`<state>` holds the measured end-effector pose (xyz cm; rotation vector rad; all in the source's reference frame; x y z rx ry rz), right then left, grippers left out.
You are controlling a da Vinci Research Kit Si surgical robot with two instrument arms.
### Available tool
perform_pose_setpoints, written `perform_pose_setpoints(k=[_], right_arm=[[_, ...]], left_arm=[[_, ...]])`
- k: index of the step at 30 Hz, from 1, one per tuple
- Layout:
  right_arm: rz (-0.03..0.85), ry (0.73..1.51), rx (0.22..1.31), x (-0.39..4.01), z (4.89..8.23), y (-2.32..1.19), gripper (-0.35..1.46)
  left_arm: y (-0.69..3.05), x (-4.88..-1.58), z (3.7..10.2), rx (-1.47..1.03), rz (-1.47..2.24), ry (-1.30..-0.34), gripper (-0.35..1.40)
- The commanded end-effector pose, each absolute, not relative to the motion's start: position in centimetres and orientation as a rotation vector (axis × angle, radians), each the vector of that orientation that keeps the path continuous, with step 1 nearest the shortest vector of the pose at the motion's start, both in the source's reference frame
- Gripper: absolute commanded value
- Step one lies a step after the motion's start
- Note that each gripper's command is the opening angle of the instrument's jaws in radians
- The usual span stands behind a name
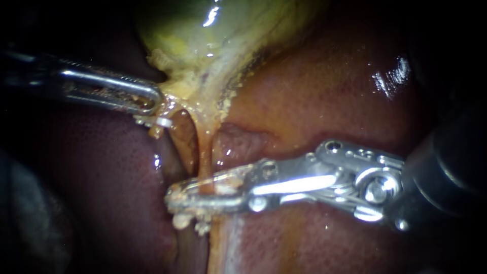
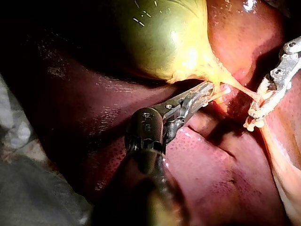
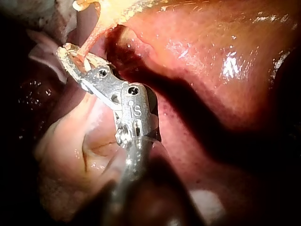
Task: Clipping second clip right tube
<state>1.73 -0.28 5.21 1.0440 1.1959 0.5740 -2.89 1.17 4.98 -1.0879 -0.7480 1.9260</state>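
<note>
Straddling the thin tan right tube [image 1: 204, 157] beneath the glossy yellow-green gallbladder [image 1: 203, 45], silver right instrument [image 1: 177, 197] jaws pinching it from both sides, dark red liver [image 1: 314, 91] behind, left instrument [image 1: 154, 99] jaws clamped on the gallbladder's pale fringe.

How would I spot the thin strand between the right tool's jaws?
Start at the yellow-green gallbladder at the top of the endoscope view, lying on the dark red liver. From its narrow lower end the tube runs down into the jaws of the right instrument; it is slimmer and paler orange than the darker strand on its left.
</note>
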Motion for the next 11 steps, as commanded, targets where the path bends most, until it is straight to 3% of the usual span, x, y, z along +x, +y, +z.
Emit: perform_pose_setpoints(k=[1,11], right_arm=[[0.572,1.195,1.046,1.73,5.22,-0.28,-0.35],[0.571,1.195,1.046,1.73,5.23,-0.3,-0.35]], left_arm=[[1.17,-2.89,4.98,-1.088,1.926,-0.747,-0.35],[1.18,-2.88,4.99,-1.088,1.926,-0.748,-0.35]])
